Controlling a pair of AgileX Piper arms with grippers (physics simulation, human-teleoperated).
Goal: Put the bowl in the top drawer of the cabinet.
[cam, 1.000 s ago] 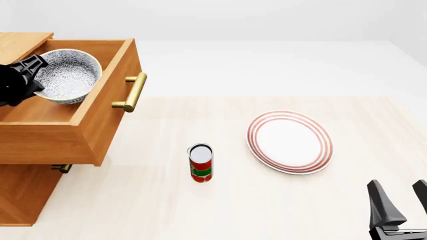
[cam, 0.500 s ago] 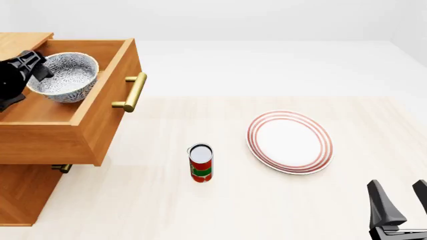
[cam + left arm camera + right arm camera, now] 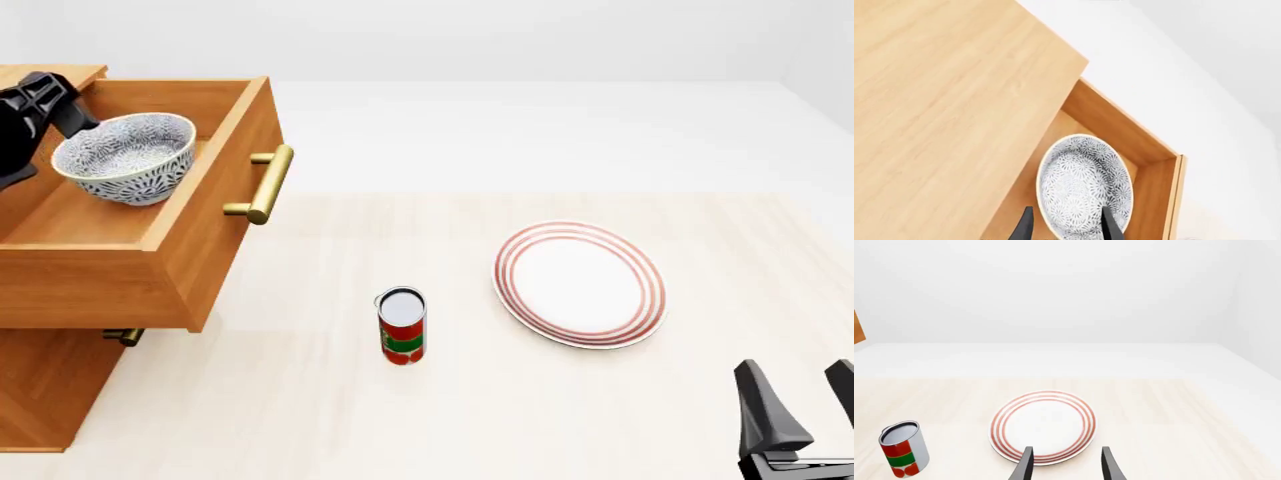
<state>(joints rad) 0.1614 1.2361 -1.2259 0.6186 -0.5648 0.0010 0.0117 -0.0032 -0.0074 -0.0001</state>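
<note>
Bowl (image 3: 124,157) sits upright inside open top drawer (image 3: 200,230) of cabinet (image 3: 941,115). Left gripper (image 3: 1066,226) released, fingers straddling rim. Right gripper (image 3: 1066,464) open, idle. Bowl likely rigid, smooth, breakable; grip rim.

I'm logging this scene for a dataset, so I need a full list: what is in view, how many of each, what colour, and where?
bowl: one, white with dark blue-grey floral speckle, sitting upright inside the open top drawer.
top drawer: one, light-brown wood with a brass bar handle, pulled out at the table's left.
cabinet: one, light-brown wood, left edge of the front view, with a lower drawer's brass handle just showing.
can: one, red and green label, upright on the table near the middle.
plate: one, white with red rings, flat on the table right of the can.
table: one, pale wood.
left gripper: black, open, its fingers either side of the bowl's rim.
right gripper: black, open, low at the near right.
</note>
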